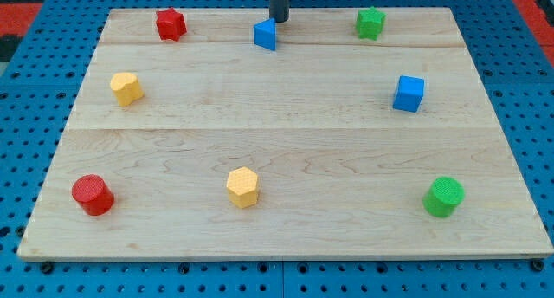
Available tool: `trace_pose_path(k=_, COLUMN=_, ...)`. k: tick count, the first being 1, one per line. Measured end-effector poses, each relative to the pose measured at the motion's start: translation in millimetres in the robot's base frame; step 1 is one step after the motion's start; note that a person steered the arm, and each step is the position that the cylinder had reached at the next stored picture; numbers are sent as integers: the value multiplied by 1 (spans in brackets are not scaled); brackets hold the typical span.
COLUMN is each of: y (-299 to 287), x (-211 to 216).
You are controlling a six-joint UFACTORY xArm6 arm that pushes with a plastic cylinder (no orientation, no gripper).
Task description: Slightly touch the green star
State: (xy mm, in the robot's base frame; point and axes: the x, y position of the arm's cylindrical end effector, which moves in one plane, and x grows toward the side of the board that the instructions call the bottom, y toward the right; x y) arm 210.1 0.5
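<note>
Yellow hexagon block (243, 187) sits nearest, bottom centre of bench (286, 237). Green star (370, 22) at view's top right, untouched. My tip (280, 21) is well left of it, just beside blue triangular block (266, 35). No gripper, nothing held. Risk: overshooting shoves star off the bench edge, or drags blue.

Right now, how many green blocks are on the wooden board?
2. The green star-shaped block lies at the view's top right; the green cylinder block lies at the bottom right. None seems hidden.
</note>
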Motion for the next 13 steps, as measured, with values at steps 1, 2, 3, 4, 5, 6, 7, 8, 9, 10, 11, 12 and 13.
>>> trace_pose_path(k=1, y=2, x=0)
trace_pose_path(k=2, y=11, x=-1)
trace_pose_path(k=3, y=26, x=-5)
trace_pose_path(k=4, y=85, x=-17)
trace_pose_path(k=5, y=113, x=-17)
trace_pose_path(k=6, y=123, x=-18)
trace_pose_path(k=7, y=129, x=-19)
trace_pose_path(k=8, y=129, x=-19)
trace_pose_path(k=9, y=132, x=-19)
trace_pose_path(k=10, y=193, x=-15)
trace_pose_path(k=11, y=236, x=36)
trace_pose_path(k=12, y=244, x=124)
trace_pose_path(k=13, y=232, x=190)
